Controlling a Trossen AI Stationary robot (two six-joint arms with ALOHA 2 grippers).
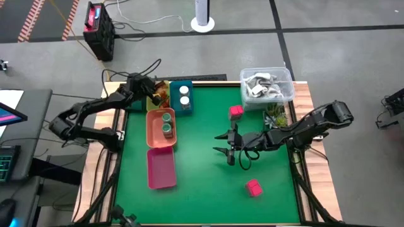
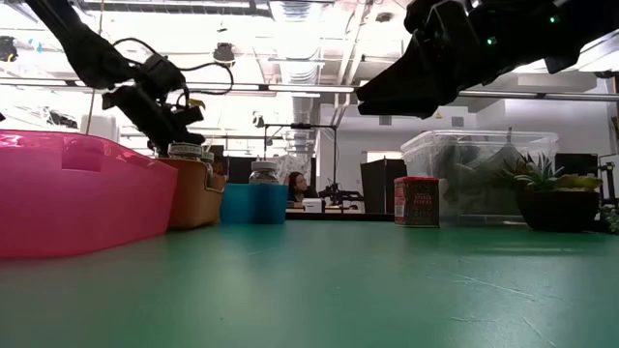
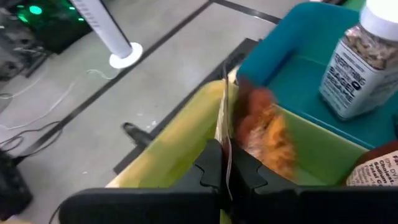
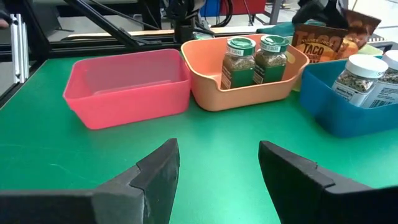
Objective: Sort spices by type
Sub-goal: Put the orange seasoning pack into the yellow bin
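Two pink blocks: bright pink block (image 1: 236,111) lies on the green table (image 1: 202,170) beyond the right gripper's fingertips, near the clear plastic tub; second pink block (image 1: 253,188) lies on the near side of those fingers, well apart from them.
Green-lidded jars: two round jars with green lids (image 4: 255,60) stand upright side by side in the orange tray (image 4: 211,93), straight ahead of the right gripper's open jaws.
White-lidded jars: two round jars with white lids (image 1: 184,94) stand in the blue tray (image 4: 336,112), beside the orange tray.
Sachet: orange-brown crinkly sachet (image 3: 264,134) hangs into the yellow-green tray (image 3: 180,137), its top edge pinched between the left gripper's fingers.
Left gripper (image 3: 225,175): jaws closed on the sachet, over the yellow-green tray at the table's far left.
Right gripper (image 1: 228,146): jaws part open, holding nothing, above the table's middle, pointing at the trays.
Pink tray (image 4: 127,84): next to the orange tray.
Clear plastic tub (image 1: 267,85): far right corner, a small potted plant (image 1: 276,115) just beside it.
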